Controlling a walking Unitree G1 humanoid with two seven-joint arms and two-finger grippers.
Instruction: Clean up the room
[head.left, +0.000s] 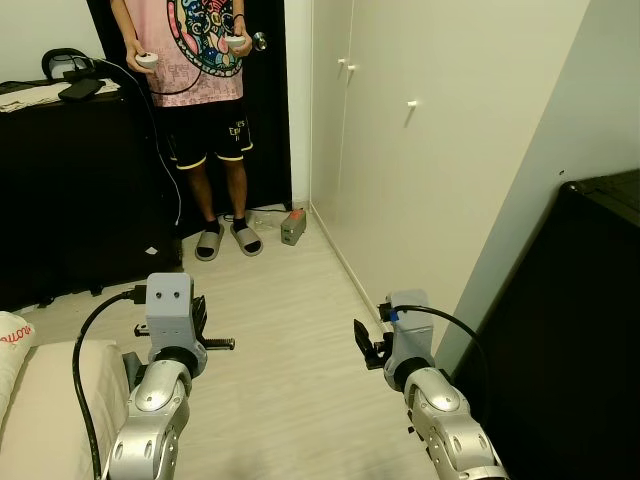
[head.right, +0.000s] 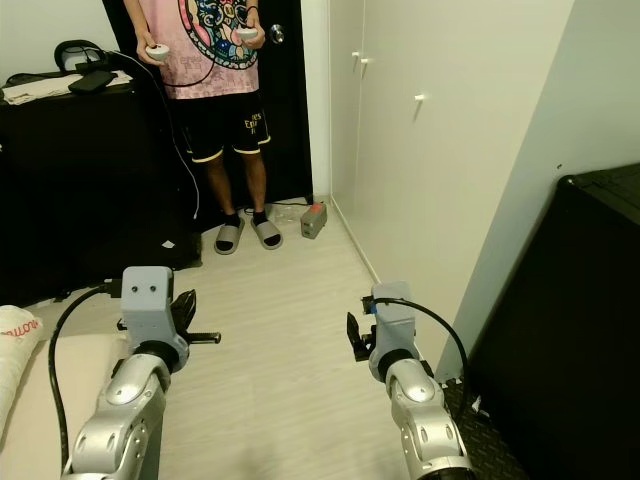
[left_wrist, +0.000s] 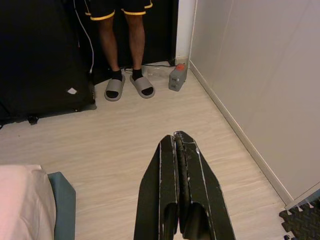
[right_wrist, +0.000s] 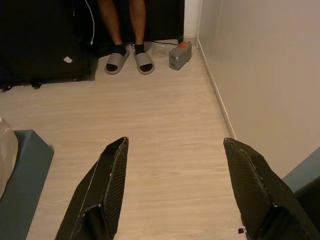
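Both arms are raised, holding nothing: the left tool (left_wrist: 178, 145) is clenched empty, the right tool (right_wrist: 175, 165) released. A grey box (head.left: 293, 227) lies by the wall near a person's slippers (head.left: 228, 240); approach slowly, keeping clear of the feet.

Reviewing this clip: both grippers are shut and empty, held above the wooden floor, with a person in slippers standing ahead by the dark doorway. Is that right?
Not quite. The left gripper is shut and empty, but the right gripper is open, its two fingers spread wide apart in the right wrist view. The rest holds: both hang above the wooden floor, and the person in slippers stands ahead.
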